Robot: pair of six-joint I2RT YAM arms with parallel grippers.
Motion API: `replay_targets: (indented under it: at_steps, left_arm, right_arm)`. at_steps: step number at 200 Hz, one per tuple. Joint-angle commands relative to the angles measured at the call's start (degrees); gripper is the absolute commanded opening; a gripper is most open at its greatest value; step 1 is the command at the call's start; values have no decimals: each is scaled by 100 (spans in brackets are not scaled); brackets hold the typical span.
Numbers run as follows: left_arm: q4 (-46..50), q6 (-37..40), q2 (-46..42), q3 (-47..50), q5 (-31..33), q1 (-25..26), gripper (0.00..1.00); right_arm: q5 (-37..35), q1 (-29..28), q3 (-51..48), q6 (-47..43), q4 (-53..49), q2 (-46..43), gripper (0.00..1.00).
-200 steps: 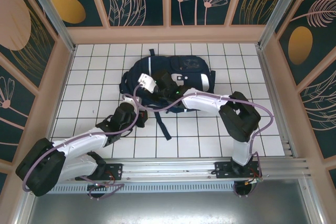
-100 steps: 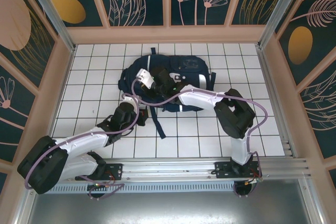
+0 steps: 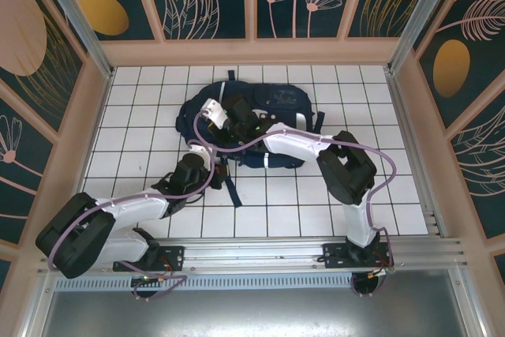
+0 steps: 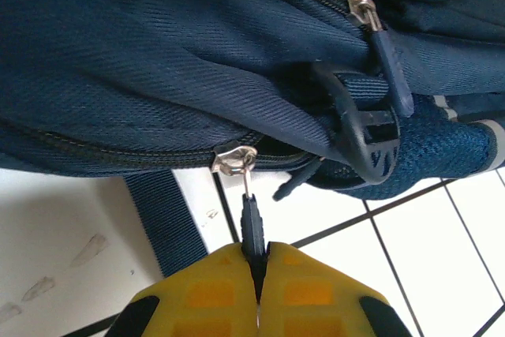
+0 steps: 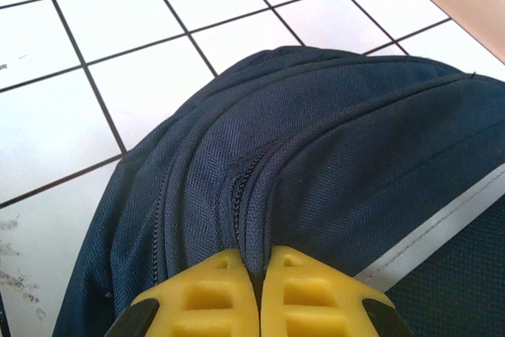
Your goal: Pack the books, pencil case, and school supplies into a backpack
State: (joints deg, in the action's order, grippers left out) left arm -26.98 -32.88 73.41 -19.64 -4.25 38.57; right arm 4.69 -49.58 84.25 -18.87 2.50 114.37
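The backpack (image 3: 272, 108) is lying flat on the white tiled table (image 3: 331, 203), toward the far side, roughly in the middle. The left gripper (image 4: 258, 266) is clamped tight on a dark zipper pull (image 4: 251, 222) at the backpack's near-left edge, with a strap (image 4: 162, 219) just beside it. The right gripper (image 5: 254, 270) is pinched closed on a bunched fold of backpack fabric, right along a zipper seam.

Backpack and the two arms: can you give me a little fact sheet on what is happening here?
backpack: navy, lying on the white tiled table
left gripper: shut on a zipper pull at the backpack's lower edge
right gripper: shut on a fold of backpack fabric along a zipper line
stage: both arms working at the zippers
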Motion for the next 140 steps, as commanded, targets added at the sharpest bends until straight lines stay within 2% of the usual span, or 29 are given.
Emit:
replay_targets:
  at_steps: [1, 83, 140]
  left_arm:
    - [-1050, 77, 160, 130, -841, 87, 0]
    - [-1738, 98, 654, 180, -1037, 101, 0]
    - [-1924, 69, 1086, 32, -1137, 306, 0]
  right_arm:
    - [252, 10, 366, 255, 708, 144, 0]
    - [296, 36, 304, 455, 840, 148, 0]
    - [287, 70, 338, 506, 814, 175, 0]
